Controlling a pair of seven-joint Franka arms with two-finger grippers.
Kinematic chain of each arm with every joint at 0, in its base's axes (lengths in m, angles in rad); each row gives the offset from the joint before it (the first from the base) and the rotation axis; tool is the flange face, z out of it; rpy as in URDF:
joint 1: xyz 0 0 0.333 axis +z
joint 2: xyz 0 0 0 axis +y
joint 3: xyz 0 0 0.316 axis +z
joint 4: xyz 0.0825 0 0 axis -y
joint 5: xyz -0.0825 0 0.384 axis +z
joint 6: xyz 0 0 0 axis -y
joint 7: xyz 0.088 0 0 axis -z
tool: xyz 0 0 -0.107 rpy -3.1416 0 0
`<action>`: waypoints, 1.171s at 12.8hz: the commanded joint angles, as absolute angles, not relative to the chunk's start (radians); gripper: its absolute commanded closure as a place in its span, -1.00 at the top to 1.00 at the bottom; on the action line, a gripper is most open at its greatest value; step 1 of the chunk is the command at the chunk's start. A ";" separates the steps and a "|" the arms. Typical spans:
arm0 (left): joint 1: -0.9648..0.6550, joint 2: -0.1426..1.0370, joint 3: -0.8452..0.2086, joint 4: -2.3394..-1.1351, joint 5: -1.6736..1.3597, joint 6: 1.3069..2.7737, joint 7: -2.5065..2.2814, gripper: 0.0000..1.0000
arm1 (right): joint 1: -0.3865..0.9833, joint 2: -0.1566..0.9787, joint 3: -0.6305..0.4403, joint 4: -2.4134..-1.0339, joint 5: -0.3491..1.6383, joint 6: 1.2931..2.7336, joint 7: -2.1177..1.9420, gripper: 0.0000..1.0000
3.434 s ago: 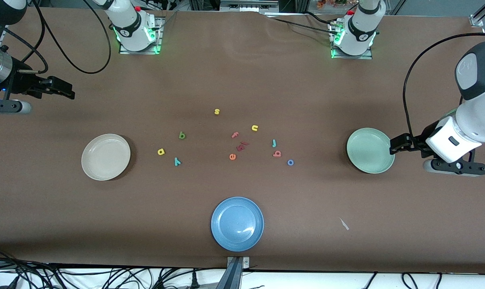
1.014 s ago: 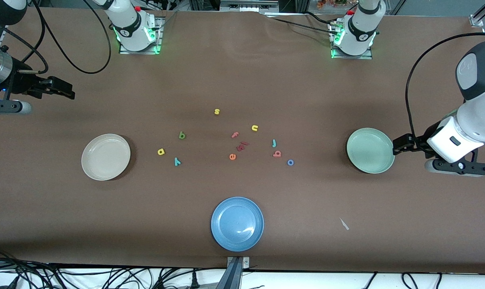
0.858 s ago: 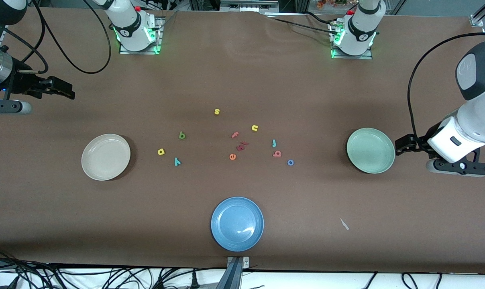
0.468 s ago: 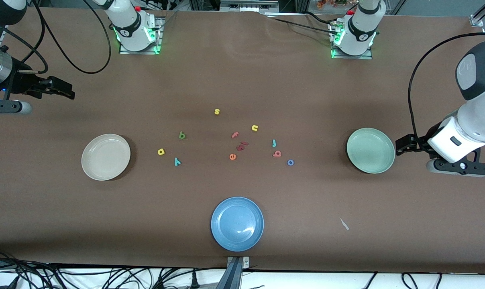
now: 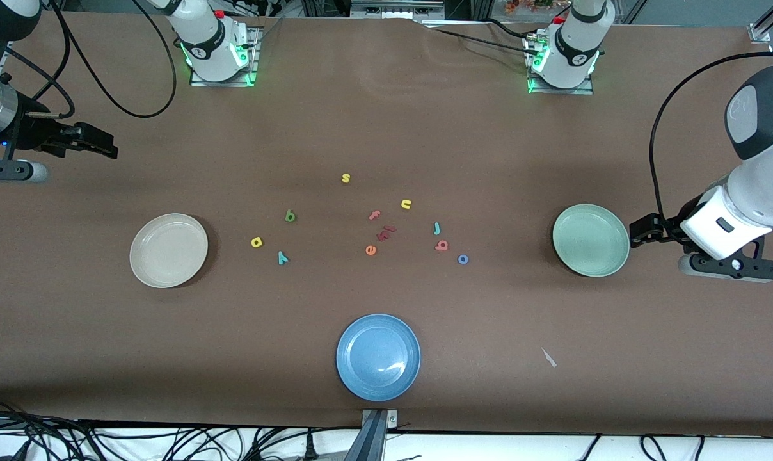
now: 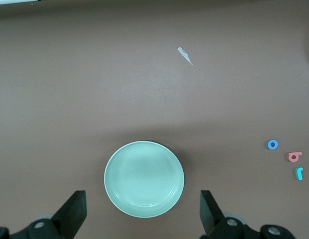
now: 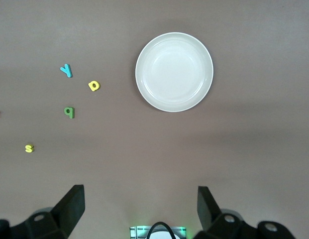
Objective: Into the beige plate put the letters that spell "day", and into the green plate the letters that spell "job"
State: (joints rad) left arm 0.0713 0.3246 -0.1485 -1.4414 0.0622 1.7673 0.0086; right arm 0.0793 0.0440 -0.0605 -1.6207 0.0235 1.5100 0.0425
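Note:
The beige plate (image 5: pixel 169 250) (image 7: pixel 174 72) lies empty toward the right arm's end. Beside it on the table lie the green "d" (image 5: pixel 290 216) (image 7: pixel 69 112), yellow "a" (image 5: pixel 256 242) (image 7: pixel 94 85) and teal "y" (image 5: pixel 283 257) (image 7: pixel 66 70). The green plate (image 5: pixel 590 240) (image 6: pixel 144 179) lies empty toward the left arm's end. The teal "j" (image 5: pixel 436 228) (image 6: pixel 299 173), red-pink "b" (image 5: pixel 442 244) (image 6: pixel 294 157) and blue "o" (image 5: pixel 462 258) (image 6: pixel 272 144) lie nearby. My left gripper (image 5: pixel 639 232) (image 6: pixel 143 219) hangs open over the table just outside the green plate's rim. My right gripper (image 5: pixel 105 146) (image 7: pixel 139 209) waits open over the table's right-arm end.
Mid-table lie a yellow "s" (image 5: pixel 345 178), yellow "n" (image 5: pixel 406 204), pinkish "f" (image 5: pixel 374 215), orange "e" (image 5: pixel 370 250) and dark red pieces (image 5: pixel 386 232). A blue plate (image 5: pixel 378 356) sits near the front edge, and a white scrap (image 5: pixel 548 357) lies beside it toward the left arm's end.
My left gripper has drawn back a little from over the green plate's rim toward the left arm's end. The right arm, the letters and the plates have stayed put.

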 commanded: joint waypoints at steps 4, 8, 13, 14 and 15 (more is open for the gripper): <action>0.069 0.319 -0.152 -1.431 0.075 1.758 0.026 1.00 | 0.075 0.044 -0.058 -1.620 0.015 1.502 0.052 1.00; 0.063 0.319 -0.152 -1.421 0.074 1.758 0.026 1.00 | 0.075 0.046 -0.058 -1.620 0.015 1.505 0.052 1.00; 0.063 0.327 -0.152 -1.391 0.081 1.758 0.026 1.00 | 0.075 0.046 -0.058 -1.620 0.015 1.505 0.052 1.00; 0.064 0.327 -0.152 -1.391 0.081 1.758 0.026 1.00 | 0.075 0.046 -0.058 -1.620 0.015 1.505 0.052 1.00; 0.066 0.327 -0.152 -1.391 0.081 1.758 0.028 1.00 | 0.075 0.046 -0.058 -1.620 0.015 1.505 0.052 1.00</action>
State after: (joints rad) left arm 0.0660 0.3243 -0.1515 -1.4079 0.0622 1.7678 0.0086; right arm 0.0793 0.0479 -0.0608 -1.6208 0.0235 1.5101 0.0425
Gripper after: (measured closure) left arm 0.000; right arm 0.000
